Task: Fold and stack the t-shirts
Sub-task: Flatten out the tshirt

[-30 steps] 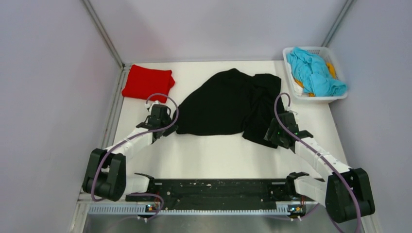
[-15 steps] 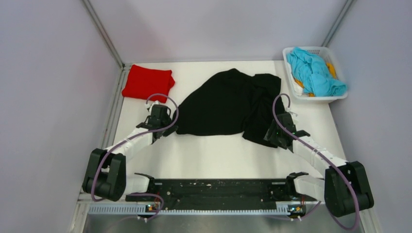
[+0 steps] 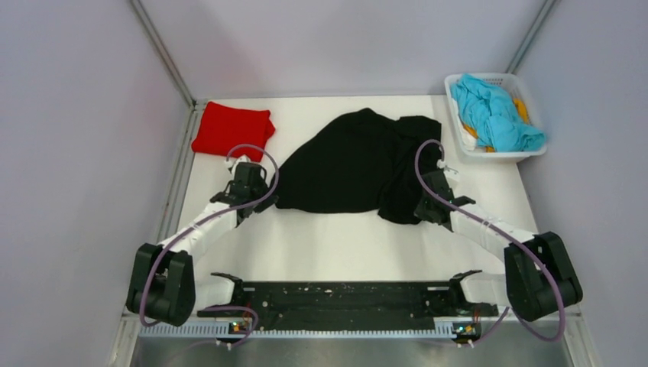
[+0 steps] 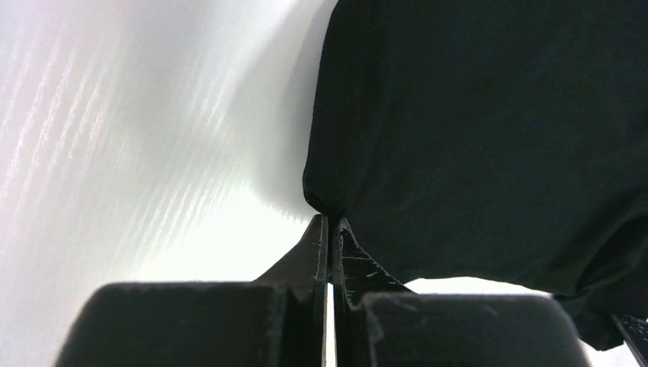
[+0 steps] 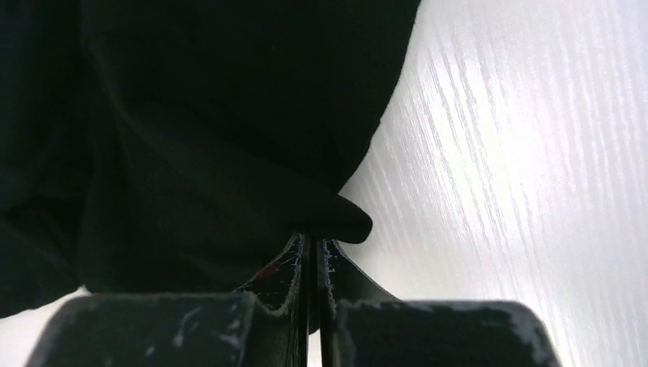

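The white worktop (image 3: 328,245) carries the black t-shirt (image 3: 351,164) at frame centre. I hold its lower corners, left pincer (image 4: 330,223) and right pincer (image 5: 309,238) both clamped on fabric, presumably to spread it flat for folding.

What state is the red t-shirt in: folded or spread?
Folded: the red t-shirt forms a compact rectangle beside the sprawling black t-shirt.

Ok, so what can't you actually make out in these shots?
1. Top view: fingertips of the left gripper and right gripper are hidden by their own wrists.
2. Top view: the orange garment in the basket is mostly covered by the blue shirt.
3. Both wrist views: the black t-shirt runs off the frame edges; collar and sleeves are lost in dark folds.
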